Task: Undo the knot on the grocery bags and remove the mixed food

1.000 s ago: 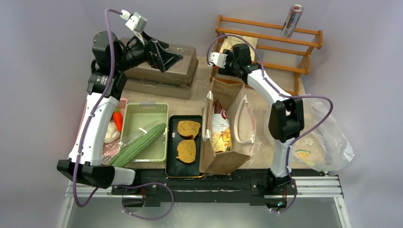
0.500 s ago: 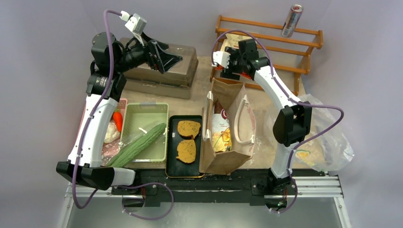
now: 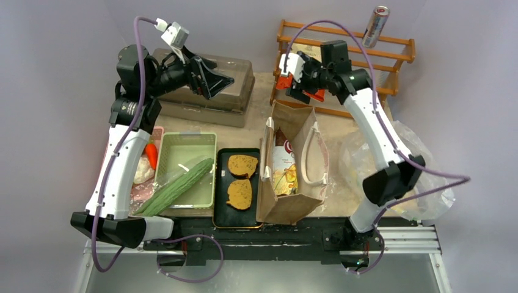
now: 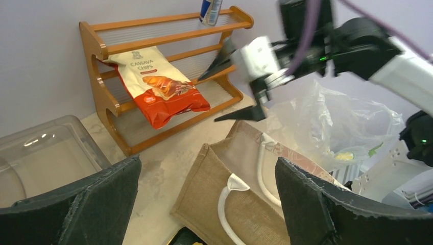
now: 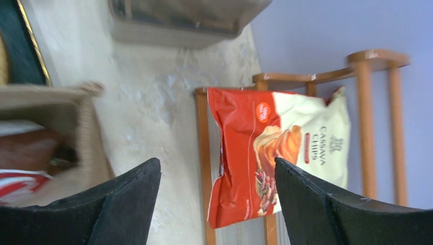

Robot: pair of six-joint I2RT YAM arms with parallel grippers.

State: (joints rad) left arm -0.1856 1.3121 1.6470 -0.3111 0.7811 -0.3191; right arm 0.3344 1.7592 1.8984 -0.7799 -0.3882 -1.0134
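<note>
While right fingers [image 5: 127, 204] gape empty, snack packet [image 5: 275, 153] lies beyond on rack [image 5: 365, 127].

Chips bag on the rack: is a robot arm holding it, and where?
No, nothing is held. The chips bag lies loose on the rack; the right end effector is open near it, and the left end effector is open too.

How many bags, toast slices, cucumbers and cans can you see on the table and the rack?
Bags: 2 (brown paper bag, clear plastic bag)
Toast slices: 2
Cucumber: 1
Drink can: 1
Total: 6
</note>
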